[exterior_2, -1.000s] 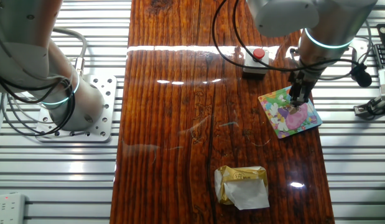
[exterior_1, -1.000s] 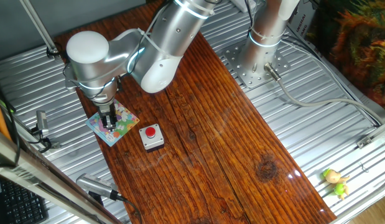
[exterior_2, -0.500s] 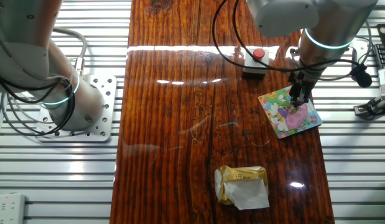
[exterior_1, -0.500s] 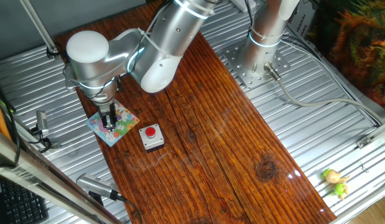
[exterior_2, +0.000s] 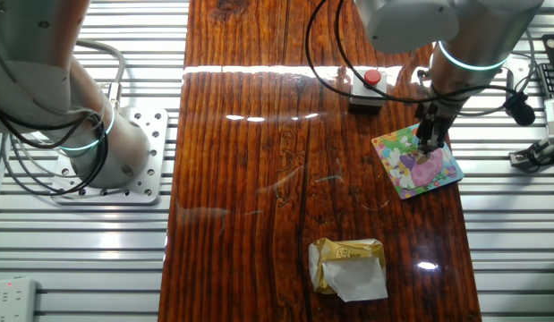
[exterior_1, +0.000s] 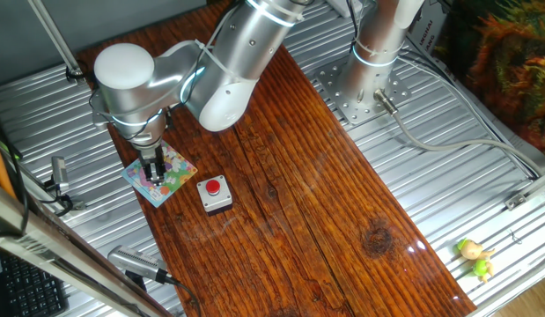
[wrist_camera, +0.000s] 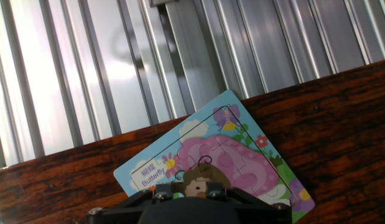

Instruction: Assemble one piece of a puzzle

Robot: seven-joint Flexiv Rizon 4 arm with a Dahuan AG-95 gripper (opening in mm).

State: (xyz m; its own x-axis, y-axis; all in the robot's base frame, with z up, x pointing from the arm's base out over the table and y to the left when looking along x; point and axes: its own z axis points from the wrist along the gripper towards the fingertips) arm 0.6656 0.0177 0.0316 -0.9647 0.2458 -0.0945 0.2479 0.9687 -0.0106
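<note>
The gripper (exterior_1: 153,176) is pointing straight down over the puzzle (exterior_1: 171,180), its fingertips sitting at or just above the picture board near the middle. In the other fixed view the gripper (exterior_2: 428,150) is standing over the pink part of the puzzle (exterior_2: 404,170), and the fingers look close together. Whether they are gripping anything I cannot tell: the piece is not showing as a separate thing in any view. In the hand view the puzzle (wrist_camera: 242,155) is lying directly under the gripper, rotated at an angle on the wooden worktop (wrist_camera: 341,124), one corner reaching toward the ribbed metal surface (wrist_camera: 86,74) beyond. A small brownish round spot is sitting right at the fingertips against the pink butterfly picture; what it is remains unclear. Just beside the gripper, off the puzzle's edge, a grey box with a red button (exterior_1: 214,194) is resting on the worktop. Well away from the gripper a crumpled gold wrapper (exterior_2: 348,266) is lying.
</note>
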